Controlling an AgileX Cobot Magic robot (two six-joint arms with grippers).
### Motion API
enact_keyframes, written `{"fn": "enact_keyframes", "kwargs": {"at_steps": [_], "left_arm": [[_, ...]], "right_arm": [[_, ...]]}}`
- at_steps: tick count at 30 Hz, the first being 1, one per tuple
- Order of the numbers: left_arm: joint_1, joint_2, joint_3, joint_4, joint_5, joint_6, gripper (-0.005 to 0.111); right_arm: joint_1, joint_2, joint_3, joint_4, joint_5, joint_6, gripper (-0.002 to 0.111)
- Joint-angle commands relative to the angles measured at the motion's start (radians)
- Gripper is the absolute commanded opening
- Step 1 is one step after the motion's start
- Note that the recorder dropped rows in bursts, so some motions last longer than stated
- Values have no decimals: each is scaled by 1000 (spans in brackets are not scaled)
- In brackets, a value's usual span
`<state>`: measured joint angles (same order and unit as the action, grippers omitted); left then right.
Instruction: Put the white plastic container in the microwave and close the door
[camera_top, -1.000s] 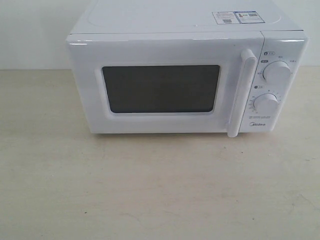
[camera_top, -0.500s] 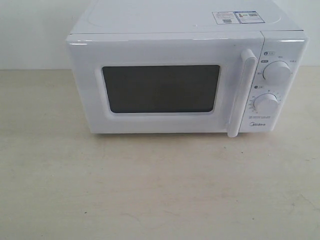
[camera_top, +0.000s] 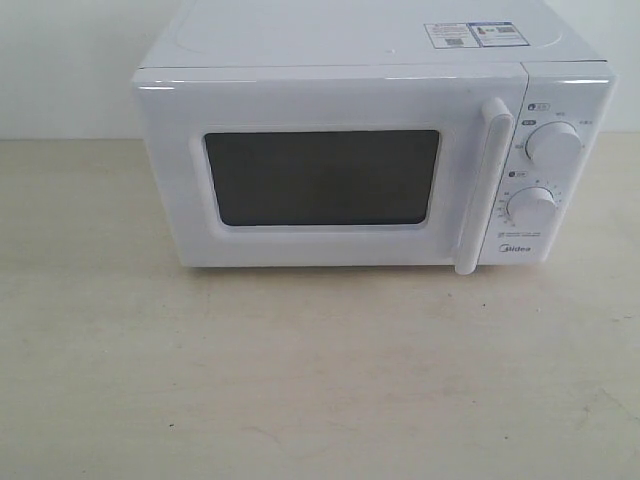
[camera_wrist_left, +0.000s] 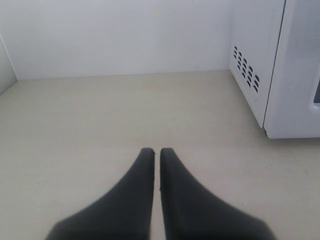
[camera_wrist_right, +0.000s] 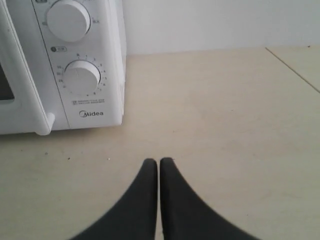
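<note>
- My left gripper (camera_wrist_left: 156, 151): two smooth, matte black fingers (camera_wrist_left: 140, 175), broad at the base and tapering to rounded tips. The tips sit together with only a thin seam between them and nothing clamped. It hangs above bare table, near the left flank of the microwave.
- Table (camera_top: 300, 380): flat, pale beige surface with a faint mottled grain and a few small dark specks.
- Microwave (camera_top: 300, 35): white, boxy, glossy casing with rounded edges, standing on the table against a plain white wall. Its left side wall carries a cluster of short slanted vent slots (camera_wrist_left: 246, 67). A small printed label (camera_top: 472, 34) lies flat on the top, toward the right.
- Door (camera_top: 330, 105): closed, flush with the front.
- Window (camera_top: 322, 177): dark rectangular pane with rounded corners in a raised white frame. It is too dark to show the cavity, so I cannot tell where the white plastic container is.
- Handle (camera_top: 482, 185): upright white bar with rounded ends, at the right edge of the door.
- Control panel: upper knob (camera_top: 552, 143) and lower knob (camera_top: 531, 205), both round, white and smooth, ringed by fine printed marks.
- My right gripper (camera_wrist_right: 158, 161): same black tapered fingers, pressed together and empty, above the table in front of the microwave's right corner.
</note>
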<state>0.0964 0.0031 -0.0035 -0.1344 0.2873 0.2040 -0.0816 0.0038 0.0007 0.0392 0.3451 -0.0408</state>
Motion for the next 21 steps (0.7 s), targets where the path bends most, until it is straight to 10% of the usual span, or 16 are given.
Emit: {"fn": "enact_keyframes", "kwargs": {"at_steps": [1, 21], "left_arm": [[0, -3, 4, -12, 1, -10, 4], [0, -3, 4, -12, 1, -10, 4]], "right_arm": [[-8, -4, -1, -7, 11, -12, 0], [80, -4, -1, -4, 11, -29, 0]]}}
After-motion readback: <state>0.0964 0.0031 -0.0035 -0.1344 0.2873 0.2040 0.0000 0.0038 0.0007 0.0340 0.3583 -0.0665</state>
